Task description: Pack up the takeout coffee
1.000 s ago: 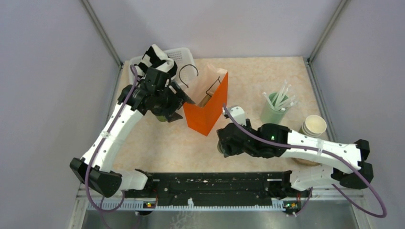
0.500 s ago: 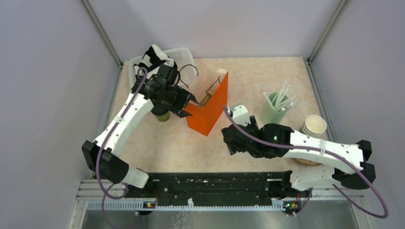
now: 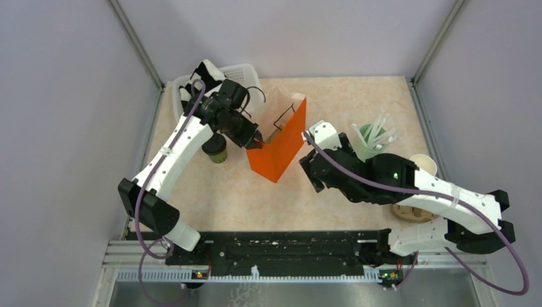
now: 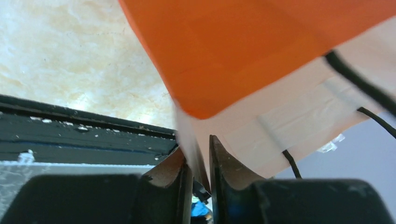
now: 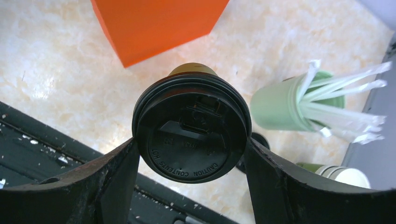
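Note:
My right gripper [image 3: 314,171] [image 5: 191,145] is shut on one takeout coffee [image 5: 189,114], a dark green cup under a black lid, with a finger pressed on each side of the lid. It hangs above the table, just right of the orange paper bag [image 3: 276,150] [image 5: 154,23]. In the top view the arm hides this cup. The other takeout coffee [image 3: 216,151] stands on the table left of the bag. My left gripper [image 3: 254,137] [image 4: 201,154] has its jaws narrowed on the bag's near-left rim [image 4: 196,140], with the paper wall between them.
A pale mint tumbler of white straws [image 3: 365,146] [image 5: 285,105] stands right of the bag. Beside it is a stack of paper cups [image 3: 422,167] [image 5: 348,176]. A white basket [image 3: 246,71] sits at the back left. A black rail [image 3: 287,246] runs along the near edge.
My left gripper stayed by the bag's rim and narrowed its jaws on it. My right arm carried its cup away from the rail, closer to the bag.

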You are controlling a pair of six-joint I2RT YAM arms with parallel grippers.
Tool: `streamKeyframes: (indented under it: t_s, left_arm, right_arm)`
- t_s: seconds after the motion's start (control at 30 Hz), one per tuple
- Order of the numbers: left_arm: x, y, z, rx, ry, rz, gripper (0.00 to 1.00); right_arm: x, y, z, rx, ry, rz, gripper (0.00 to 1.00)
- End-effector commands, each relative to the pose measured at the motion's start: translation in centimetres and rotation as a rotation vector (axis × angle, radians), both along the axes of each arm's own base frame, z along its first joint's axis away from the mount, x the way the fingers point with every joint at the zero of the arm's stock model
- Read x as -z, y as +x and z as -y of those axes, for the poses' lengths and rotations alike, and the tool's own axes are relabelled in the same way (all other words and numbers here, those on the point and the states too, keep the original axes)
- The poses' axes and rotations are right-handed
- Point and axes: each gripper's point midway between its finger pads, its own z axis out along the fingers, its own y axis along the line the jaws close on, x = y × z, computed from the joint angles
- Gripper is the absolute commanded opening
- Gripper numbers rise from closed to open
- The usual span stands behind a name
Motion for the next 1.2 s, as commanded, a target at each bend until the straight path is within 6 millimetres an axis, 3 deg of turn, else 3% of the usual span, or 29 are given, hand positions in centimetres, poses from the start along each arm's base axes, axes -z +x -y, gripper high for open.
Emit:
streamKeyframes:
  t_s: [0.0, 0.1, 0.2, 0.4, 0.73, 0.93, 1.17]
  left_arm:
    - [-1.4, 1.1, -0.1, 0.203, 0.089, 0.153, 0.23]
    - [-3.9, 1.6, 0.5, 0.382, 0.159, 0.406, 0.13]
    - [-4.8, 1.5, 0.1, 0.516, 0.224, 0.566, 0.00]
    - [-4.0, 0.3, 1.5, 0.764, 0.185, 0.715, 0.00]
    - [-3.2, -0.5, 0.7, 0.855, 0.226, 0.948, 0.00]
    - [-0.7, -1.0, -0.5, 0.859, 0.280, 0.967, 0.00]
    - [0.1, -1.0, -0.9, 0.872, 0.306, 0.994, 0.00]
  right_arm:
    - [-5.5, 1.6, 1.7, -0.010, 0.001, 0.154, 0.45]
    - [-7.5, 1.9, 2.7, -0.028, -0.054, 0.205, 0.45]
    - [-9.3, 2.1, 3.4, -0.057, -0.094, 0.239, 0.45]
    - [-12.3, 1.9, 2.8, -0.165, -0.111, 0.277, 0.43]
    - [-10.7, 1.2, -4.2, -0.400, -0.076, 0.252, 0.39]
    - [-8.0, 1.1, -5.5, -0.471, -0.152, 0.234, 0.38]
    - [-5.6, 0.2, -5.6, -0.584, -0.203, 0.227, 0.37]
